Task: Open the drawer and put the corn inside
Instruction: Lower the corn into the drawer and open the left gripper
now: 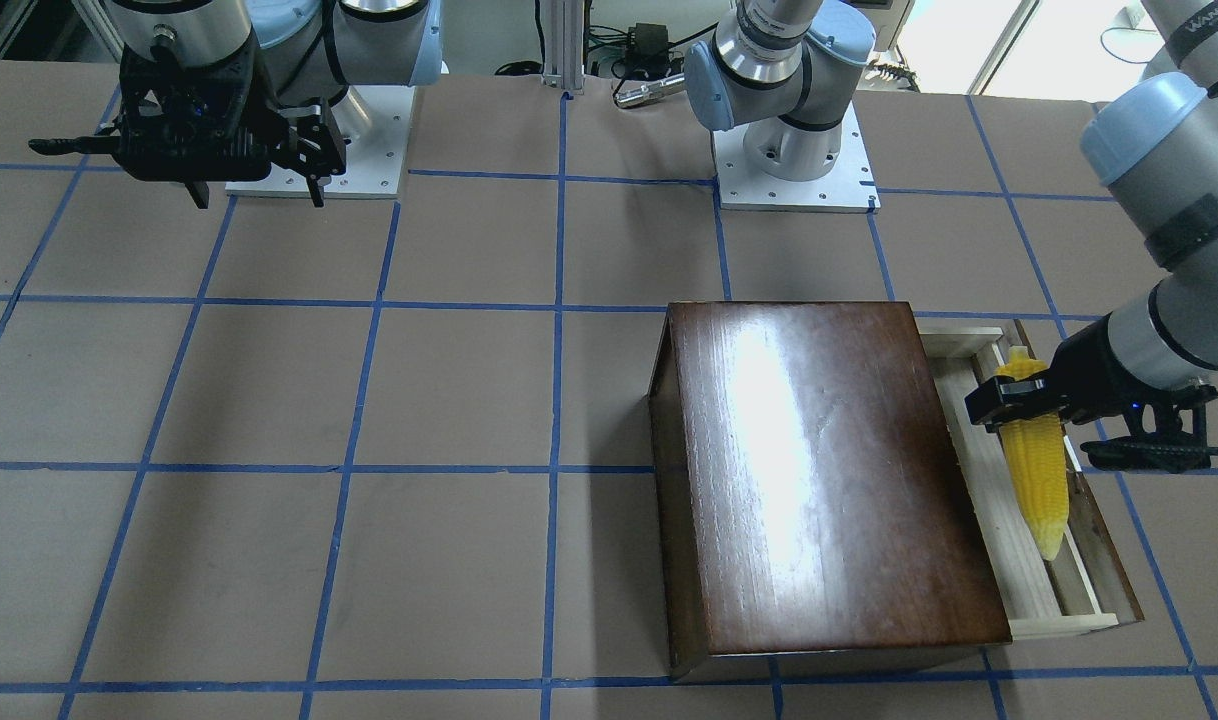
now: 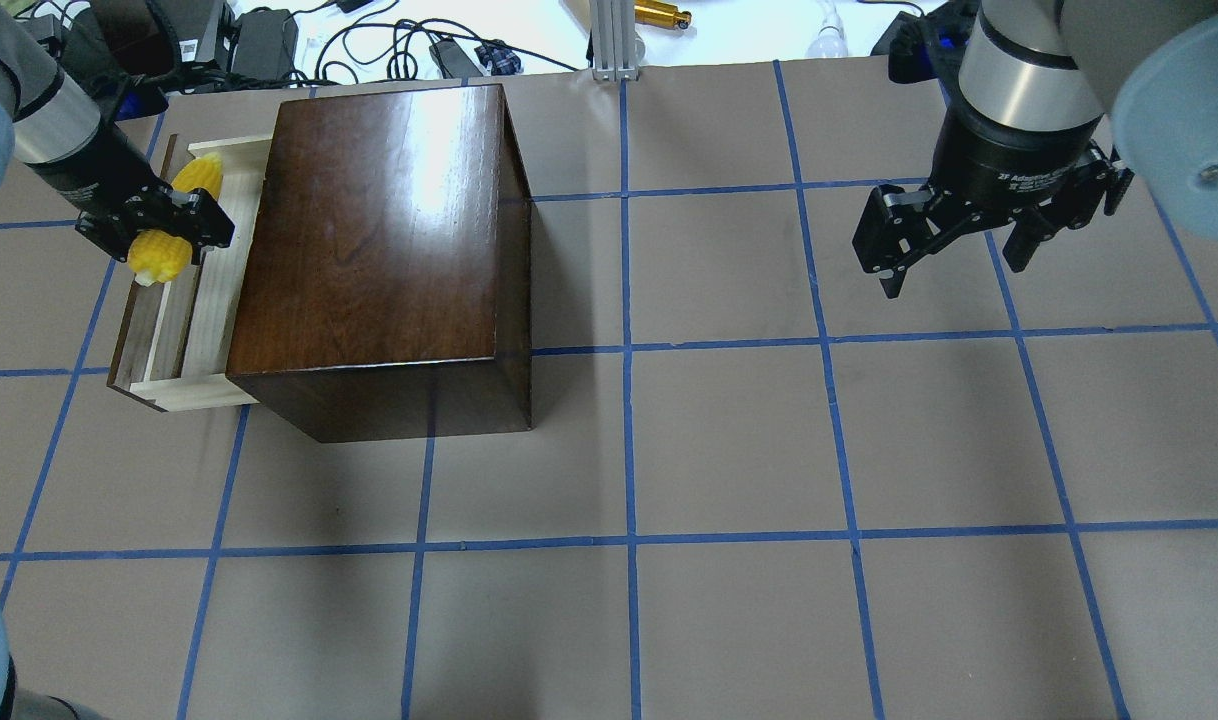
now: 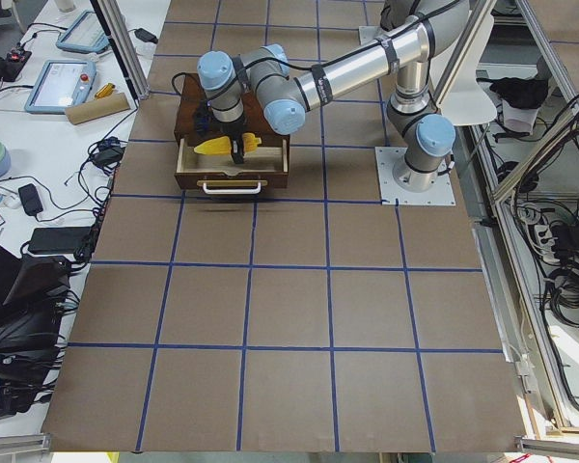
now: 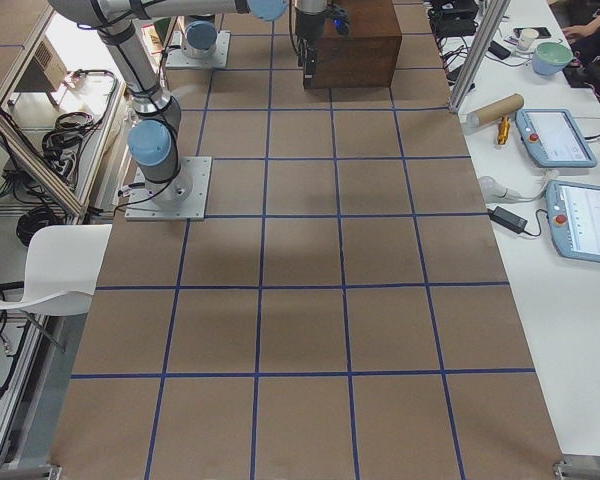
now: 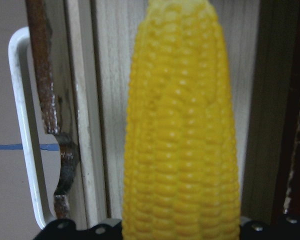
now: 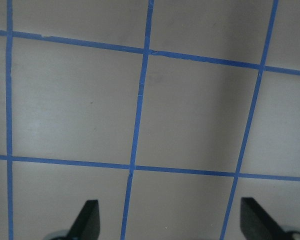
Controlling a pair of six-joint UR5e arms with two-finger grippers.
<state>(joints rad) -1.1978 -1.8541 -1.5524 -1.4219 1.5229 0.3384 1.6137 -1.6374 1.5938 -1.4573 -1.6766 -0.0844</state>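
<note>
The dark-brown box (image 2: 379, 230) has its drawer (image 2: 199, 390) pulled out on the robot's left, with the pale wood tray showing. My left gripper (image 2: 159, 225) is shut on the yellow corn (image 2: 159, 258) near one end. It holds the corn lengthwise over the open tray. In the front view the corn (image 1: 1037, 480) lies inside the drawer's outline (image 1: 1064, 624). The left wrist view shows the corn (image 5: 182, 150) over the tray floor beside the metal handle (image 5: 25, 130). I cannot tell whether the corn touches the floor. My right gripper (image 2: 954, 245) is open and empty, far right above the table.
The box (image 1: 819, 470) stands on a brown table marked with blue tape lines. Cables and chargers (image 2: 269, 45) lie beyond the table's far edge. The two arm bases (image 1: 794, 170) stand at the robot's side. The right wrist view shows only bare table (image 6: 190, 110).
</note>
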